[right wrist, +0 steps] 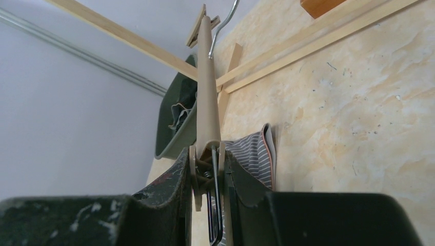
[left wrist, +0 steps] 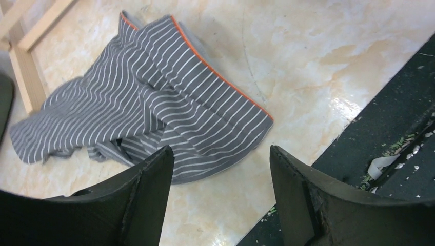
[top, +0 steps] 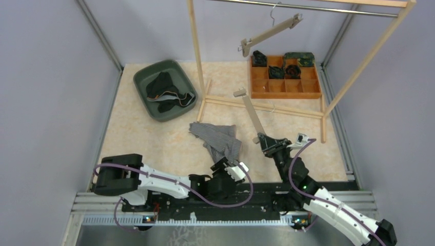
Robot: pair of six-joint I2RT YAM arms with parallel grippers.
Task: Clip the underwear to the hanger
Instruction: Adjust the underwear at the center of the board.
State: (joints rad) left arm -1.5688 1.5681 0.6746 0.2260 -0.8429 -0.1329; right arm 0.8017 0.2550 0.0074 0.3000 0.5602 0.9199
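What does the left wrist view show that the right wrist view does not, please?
Only the left wrist view shows the full spread of the striped underwear with its orange-edged waistband, the open left fingers at its near edge, and the black mat. Only the right wrist view shows the hanger, its clip gripped between the right fingers, and the grey wall. Both show the underwear, the marbled table and the wooden rack base.
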